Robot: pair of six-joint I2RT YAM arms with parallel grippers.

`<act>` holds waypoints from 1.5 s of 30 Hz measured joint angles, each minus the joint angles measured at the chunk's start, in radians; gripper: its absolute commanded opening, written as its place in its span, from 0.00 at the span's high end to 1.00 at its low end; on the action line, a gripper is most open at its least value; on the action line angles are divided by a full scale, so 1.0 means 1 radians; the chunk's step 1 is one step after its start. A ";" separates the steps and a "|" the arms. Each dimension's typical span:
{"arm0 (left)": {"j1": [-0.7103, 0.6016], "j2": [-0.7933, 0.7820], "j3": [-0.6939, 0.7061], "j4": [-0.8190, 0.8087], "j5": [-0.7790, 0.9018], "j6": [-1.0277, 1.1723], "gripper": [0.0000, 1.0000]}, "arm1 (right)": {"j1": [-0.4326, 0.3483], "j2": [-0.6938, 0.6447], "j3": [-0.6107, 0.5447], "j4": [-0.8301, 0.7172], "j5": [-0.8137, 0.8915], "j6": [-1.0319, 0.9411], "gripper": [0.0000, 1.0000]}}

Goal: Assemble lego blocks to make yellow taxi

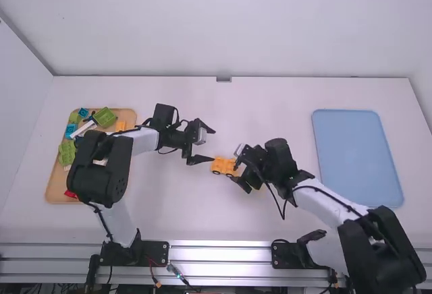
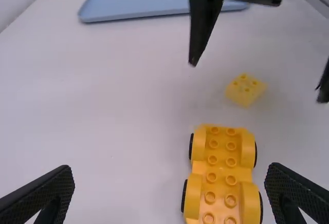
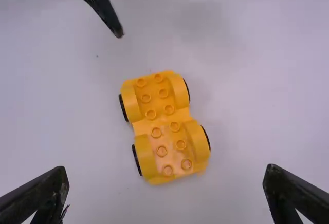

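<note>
In the high view, the orange-yellow wheeled base (image 1: pixel 223 166) lies on the table between my left gripper (image 1: pixel 213 146) and my right gripper (image 1: pixel 234 172). The left wrist view has the studded base (image 2: pixel 221 170) between and beyond the fingers of my left gripper (image 2: pixel 171 183), which is open. A small yellow brick (image 2: pixel 245 89) rests on the table apart from the base, near the other gripper's fingers. From the right wrist, the base (image 3: pixel 165 127) sits studs up, ahead of my right gripper (image 3: pixel 165 183), which is open and holds nothing.
At the far left, a wooden tray (image 1: pixel 57 189) holds green, blue, red, white and orange pieces, partly covered by the left arm. A blue tray (image 1: pixel 358 159) lies at the right. The left gripper's fingertip (image 3: pixel 119 31) hangs near the base in the right wrist view.
</note>
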 measured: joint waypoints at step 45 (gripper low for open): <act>0.000 0.000 0.000 0.008 0.010 -0.045 0.01 | -0.173 0.289 -0.250 0.446 -0.004 0.095 0.65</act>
